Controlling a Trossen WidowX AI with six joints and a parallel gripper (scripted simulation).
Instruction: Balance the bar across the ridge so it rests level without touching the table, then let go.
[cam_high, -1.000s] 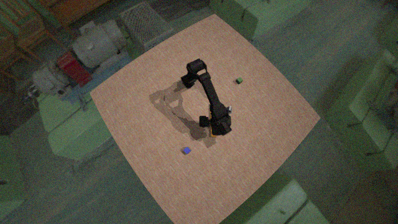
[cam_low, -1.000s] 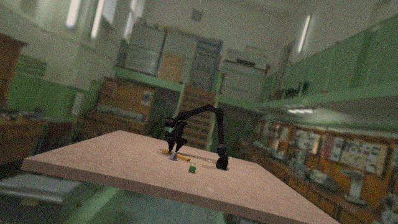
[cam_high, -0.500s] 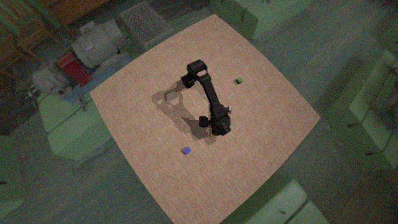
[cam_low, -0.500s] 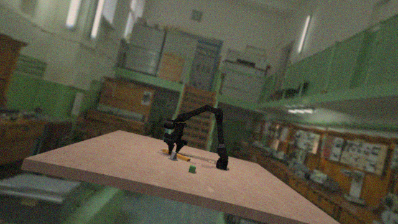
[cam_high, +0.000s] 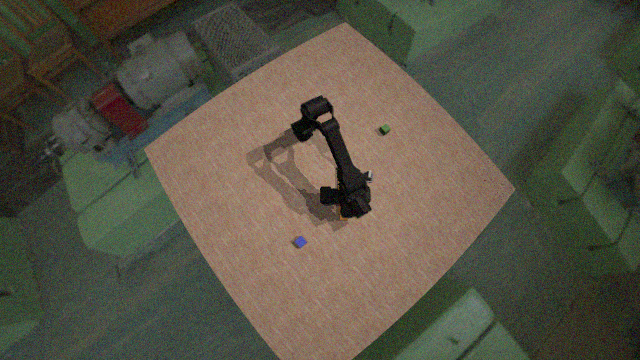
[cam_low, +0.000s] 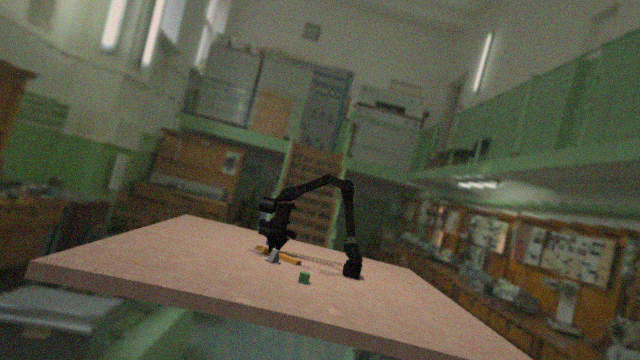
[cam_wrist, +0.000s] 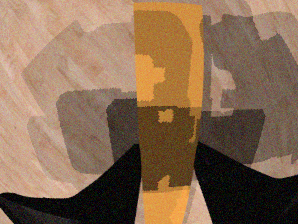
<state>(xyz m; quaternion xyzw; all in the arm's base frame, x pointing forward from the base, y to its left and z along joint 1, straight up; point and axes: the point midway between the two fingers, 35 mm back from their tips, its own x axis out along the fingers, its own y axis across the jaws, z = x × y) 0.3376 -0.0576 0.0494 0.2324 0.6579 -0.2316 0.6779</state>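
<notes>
The orange bar (cam_high: 343, 217) (cam_low: 290, 258) (cam_wrist: 167, 50) lies low on the table, running lengthwise up the wrist view. My gripper (cam_low: 276, 248) (cam_wrist: 166, 149) points down over the bar, with one black fingertip against each long side. It is shut on the bar. In the top view the arm hides most of the bar. The small grey ridge (cam_high: 369, 176) (cam_low: 273, 257) stands on the table beside the bar, apart from it in the top view. The wrist view does not show the ridge.
A green cube (cam_high: 384, 129) (cam_low: 304, 278) stands on the table, on the ridge's side of the bar. A blue cube (cam_high: 300, 242) lies on the opposite side, mostly hidden behind the gripper in the exterior view. The arm's shadow falls across the bar and table.
</notes>
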